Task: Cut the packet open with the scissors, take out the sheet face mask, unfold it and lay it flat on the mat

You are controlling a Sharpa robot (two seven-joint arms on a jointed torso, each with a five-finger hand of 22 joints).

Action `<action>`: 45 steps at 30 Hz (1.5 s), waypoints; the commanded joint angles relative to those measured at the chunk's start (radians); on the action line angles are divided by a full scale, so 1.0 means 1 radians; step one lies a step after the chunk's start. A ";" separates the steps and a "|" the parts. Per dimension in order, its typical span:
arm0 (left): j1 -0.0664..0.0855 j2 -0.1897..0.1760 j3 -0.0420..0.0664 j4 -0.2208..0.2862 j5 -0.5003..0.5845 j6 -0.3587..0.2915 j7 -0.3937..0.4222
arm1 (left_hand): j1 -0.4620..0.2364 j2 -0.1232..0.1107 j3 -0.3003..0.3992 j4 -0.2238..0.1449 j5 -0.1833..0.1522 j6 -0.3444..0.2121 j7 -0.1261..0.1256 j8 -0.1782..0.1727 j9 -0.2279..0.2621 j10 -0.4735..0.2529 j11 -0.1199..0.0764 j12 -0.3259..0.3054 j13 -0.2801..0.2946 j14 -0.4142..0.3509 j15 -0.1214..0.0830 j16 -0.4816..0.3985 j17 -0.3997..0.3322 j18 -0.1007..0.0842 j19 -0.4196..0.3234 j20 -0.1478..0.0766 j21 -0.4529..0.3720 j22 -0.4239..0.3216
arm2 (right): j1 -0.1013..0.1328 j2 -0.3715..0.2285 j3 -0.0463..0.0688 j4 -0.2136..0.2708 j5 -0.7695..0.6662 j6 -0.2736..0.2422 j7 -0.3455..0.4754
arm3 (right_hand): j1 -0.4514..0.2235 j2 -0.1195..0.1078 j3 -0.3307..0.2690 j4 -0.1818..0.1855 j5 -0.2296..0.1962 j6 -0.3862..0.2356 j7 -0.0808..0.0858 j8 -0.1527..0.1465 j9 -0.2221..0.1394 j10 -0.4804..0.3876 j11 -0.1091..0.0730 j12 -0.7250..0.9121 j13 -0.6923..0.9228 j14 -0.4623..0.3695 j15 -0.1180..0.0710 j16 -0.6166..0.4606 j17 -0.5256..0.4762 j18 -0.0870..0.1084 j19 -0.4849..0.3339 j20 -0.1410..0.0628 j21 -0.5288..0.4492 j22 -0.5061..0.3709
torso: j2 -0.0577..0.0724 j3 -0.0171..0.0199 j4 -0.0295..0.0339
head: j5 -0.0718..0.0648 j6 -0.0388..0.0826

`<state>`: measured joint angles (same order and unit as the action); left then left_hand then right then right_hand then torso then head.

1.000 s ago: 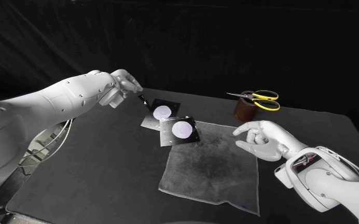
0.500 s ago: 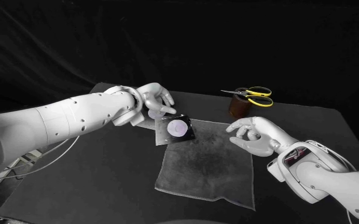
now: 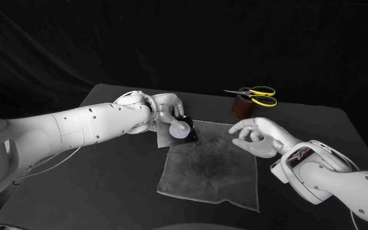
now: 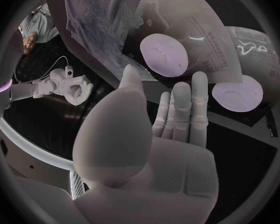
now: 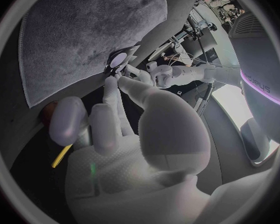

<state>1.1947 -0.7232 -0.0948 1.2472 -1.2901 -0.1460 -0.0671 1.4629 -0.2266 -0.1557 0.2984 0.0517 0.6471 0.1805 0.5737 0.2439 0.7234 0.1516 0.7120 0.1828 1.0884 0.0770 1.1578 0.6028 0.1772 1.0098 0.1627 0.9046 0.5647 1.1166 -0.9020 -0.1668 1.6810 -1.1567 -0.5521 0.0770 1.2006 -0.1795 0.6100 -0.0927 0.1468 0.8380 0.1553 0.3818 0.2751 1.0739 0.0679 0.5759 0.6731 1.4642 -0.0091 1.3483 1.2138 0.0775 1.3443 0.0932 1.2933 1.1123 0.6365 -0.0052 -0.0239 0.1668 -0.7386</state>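
Hovering over the packet (image 3: 183, 131) at the mat's (image 3: 207, 179) far corner, your left robot hand (image 3: 164, 109) is spread, gripping nothing. Your right robot hand (image 3: 257, 137) hangs empty, loosely open; behind it, scissors (image 3: 258, 95) lie across a brown cup (image 3: 242, 111).

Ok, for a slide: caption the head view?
Left hand over the packet at a corner of the grey mat; right hand hovers open; scissors lie across the cup.

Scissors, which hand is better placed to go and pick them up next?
Right, I'd judge. The right hand hangs empty by the mat's right edge, near the cup under the scissors. The left hand is farther off, at the packet on the mat's far left corner.
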 commanded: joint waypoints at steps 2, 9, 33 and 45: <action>0.000 0.011 0.000 0.004 -0.138 -0.023 -0.104 | 0.000 -0.014 -0.012 0.000 -0.002 -0.023 0.039 0.013 -0.002 -0.036 0.003 0.011 0.000 -0.007 0.002 0.027 0.001 0.005 -0.005 0.006 0.020 0.017 | 0.000 0.002 0.001 0.002 -0.001 0.011 0.007 | 0.000 -0.007 0.004 0.003 -0.004 -0.006 0.003 -0.007 0.000 0.006 -0.001 -0.004 0.000 0.014 -0.001 -0.002 0.002 0.018 -0.004 0.001 -0.003 0.000 | -0.001 0.0003 0.0002 | -0.003 -0.001; -0.001 0.023 0.000 0.002 -0.179 0.002 -0.175 | 0.008 -0.024 -0.019 0.001 -0.002 -0.049 0.041 0.036 0.000 -0.078 0.007 0.040 0.003 -0.018 0.006 0.057 -0.006 0.006 -0.019 0.010 0.046 0.038 | 0.000 0.003 0.001 0.002 -0.001 0.012 0.006 | 0.000 -0.007 0.004 0.004 -0.005 -0.006 0.003 -0.007 0.000 0.006 0.000 -0.005 -0.002 0.014 -0.001 -0.003 0.000 0.018 -0.003 0.001 -0.002 0.002 | -0.001 -0.0001 0.0009 | -0.004 -0.003; -0.011 0.077 -0.004 -0.055 -0.238 0.128 -0.303 | -0.025 -0.050 -0.040 0.002 -0.002 -0.117 0.060 0.110 0.015 -0.173 0.024 0.120 0.015 -0.041 0.022 0.116 -0.037 0.006 -0.046 0.024 0.090 0.074 | 0.000 0.010 0.001 0.003 -0.001 0.017 0.005 | -0.002 -0.006 0.003 0.006 -0.006 -0.005 0.004 -0.006 0.001 0.006 0.000 -0.007 -0.007 0.013 0.000 -0.005 -0.001 0.018 -0.004 0.001 -0.004 0.000 | 0.000 0.0006 0.0002 | -0.006 -0.018; -0.018 0.082 -0.006 -0.057 -0.239 0.177 -0.295 | 0.027 0.008 0.029 -0.001 -0.003 -0.072 0.032 0.141 0.013 -0.120 0.001 0.126 -0.003 -0.030 0.006 0.140 -0.058 0.004 -0.034 0.020 0.126 0.114 | 0.000 0.012 0.001 0.001 0.001 0.018 0.006 | -0.003 -0.005 0.003 0.008 -0.006 -0.004 0.004 -0.006 0.001 0.007 0.000 -0.007 -0.009 0.014 0.000 -0.004 0.000 0.018 -0.003 0.002 -0.003 0.002 | -0.001 0.0004 0.0017 | -0.009 -0.023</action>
<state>1.1876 -0.6411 -0.0933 1.1929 -1.5240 -0.0426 -0.3502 1.4852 -0.2334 -0.1361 0.2990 0.0516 0.5682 0.1656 0.7111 0.2586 0.5938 0.1582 0.8393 0.1785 1.0598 0.0899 1.2949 0.5472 0.1696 0.9719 0.1855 1.0281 0.6752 1.1164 -0.8907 -0.1667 1.6813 -1.1549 -0.5446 0.0764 1.2005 -0.1793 0.6127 -0.0899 0.1470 0.8341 0.1554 0.3818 0.2754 1.0756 0.0699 0.5720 0.6646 1.4642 -0.0091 1.3466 1.2120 0.0761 1.3444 0.0932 1.2933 1.1126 0.6354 -0.0048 -0.0224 0.1592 -0.7610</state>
